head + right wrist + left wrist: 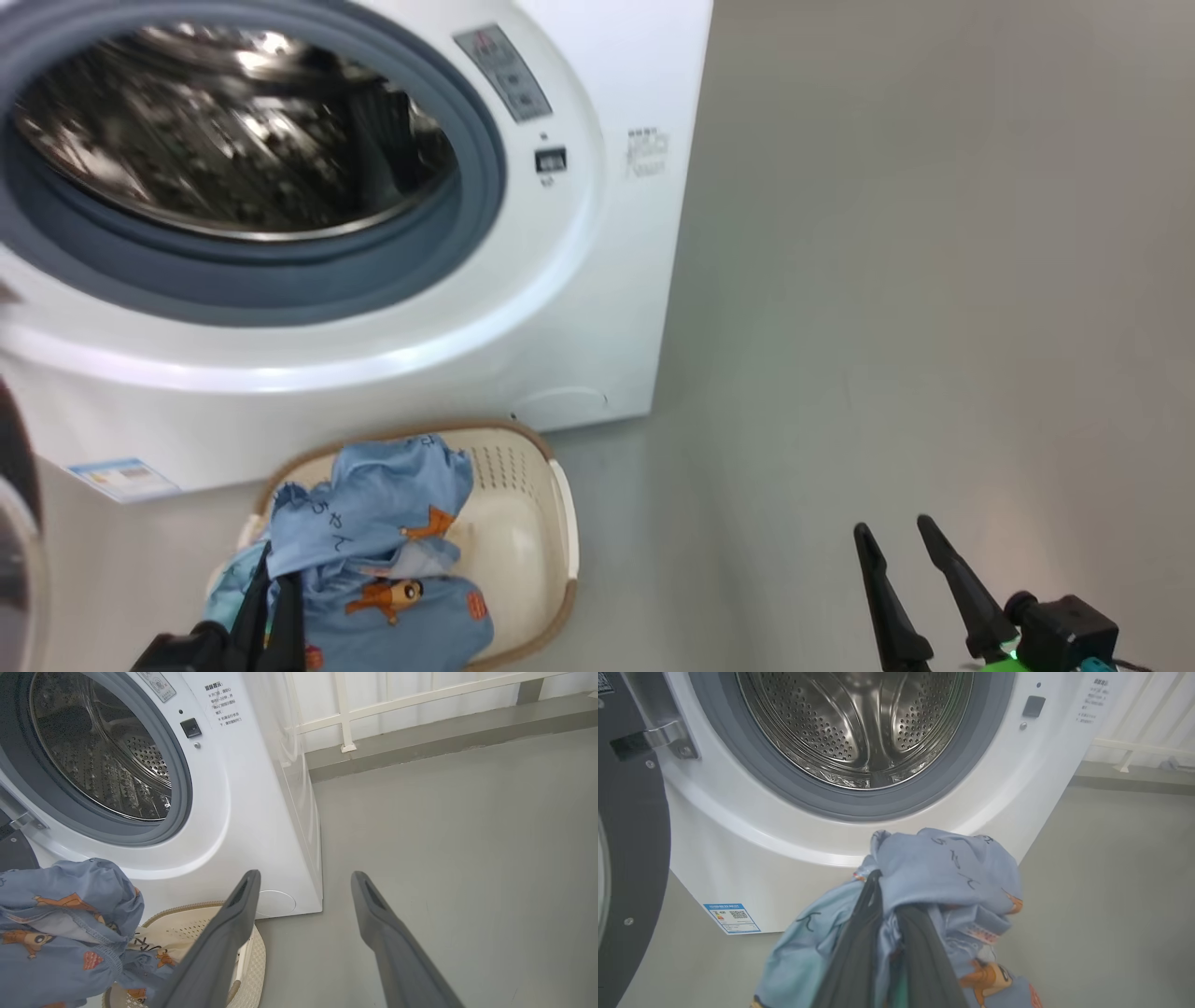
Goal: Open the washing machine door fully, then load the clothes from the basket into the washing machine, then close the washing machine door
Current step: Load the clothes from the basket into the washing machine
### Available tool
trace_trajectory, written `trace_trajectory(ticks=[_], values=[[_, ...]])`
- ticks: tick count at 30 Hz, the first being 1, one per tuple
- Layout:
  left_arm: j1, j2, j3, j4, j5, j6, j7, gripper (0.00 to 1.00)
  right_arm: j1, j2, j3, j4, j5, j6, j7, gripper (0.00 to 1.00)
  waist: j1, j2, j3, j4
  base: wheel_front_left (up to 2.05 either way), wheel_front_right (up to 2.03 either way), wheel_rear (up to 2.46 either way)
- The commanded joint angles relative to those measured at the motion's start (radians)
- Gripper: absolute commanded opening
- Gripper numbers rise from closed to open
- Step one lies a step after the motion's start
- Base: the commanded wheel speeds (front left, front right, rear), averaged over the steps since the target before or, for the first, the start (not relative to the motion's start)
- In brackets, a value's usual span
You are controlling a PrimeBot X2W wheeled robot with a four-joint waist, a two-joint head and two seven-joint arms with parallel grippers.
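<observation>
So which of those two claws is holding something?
The left gripper, shut on the blue clothes over the basket; the right gripper stands open and empty.

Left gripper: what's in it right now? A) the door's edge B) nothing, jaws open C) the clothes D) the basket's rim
C: in the left wrist view the left gripper has its jaws shut on the clothes, with blue fabric bunched around both fingers.
</observation>
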State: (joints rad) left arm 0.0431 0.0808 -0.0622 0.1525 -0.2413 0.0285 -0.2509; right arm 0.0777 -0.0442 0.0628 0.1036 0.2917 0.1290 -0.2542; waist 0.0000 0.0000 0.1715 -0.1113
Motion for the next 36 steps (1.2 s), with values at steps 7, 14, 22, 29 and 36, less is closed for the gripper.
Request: trace_trajectory(ticks=[7, 14, 22, 29, 36], values=[[0.049, -0.019, 0.076, -0.12, 0.037, -0.006, -0.011, 0.0, 0.031, -0.006, 0.009, -0.026, -0.012, 0.002, -0.008, 1.0, 0.0, 0.0, -0.111, 0.031, 0.0, 0.0, 0.0], [0.092, -0.029, 0.092, -0.186, 0.052, -0.002, -0.011, 0.0, 0.07, -0.006, -0.009, -0.031, -0.017, 0.002, -0.008, 1.0, 0.0, 0.0, -0.146, 0.036, 0.0, 0.0, 0.0], [0.112, -0.03, 0.098, -0.2, 0.056, 0.002, -0.011, 0.0, 0.089, -0.006, -0.024, -0.043, -0.032, 0.002, -0.008, 1.0, 0.0, 0.0, -0.162, 0.053, 0.0, 0.0, 0.0], [0.115, -0.03, 0.092, -0.198, 0.058, 0.012, -0.011, 0.0, 0.093, -0.006, -0.026, -0.037, -0.047, 0.002, -0.008, 1.0, 0.0, 0.0, -0.177, 0.069, 0.0, 0.0, 0.0], [0.117, -0.03, 0.081, -0.194, 0.055, 0.017, -0.011, 0.0, 0.09, -0.013, -0.021, -0.028, -0.062, 0.002, -0.008, 1.0, 0.0, 0.0, -0.189, 0.081, 0.0, 0.0, 0.0]])
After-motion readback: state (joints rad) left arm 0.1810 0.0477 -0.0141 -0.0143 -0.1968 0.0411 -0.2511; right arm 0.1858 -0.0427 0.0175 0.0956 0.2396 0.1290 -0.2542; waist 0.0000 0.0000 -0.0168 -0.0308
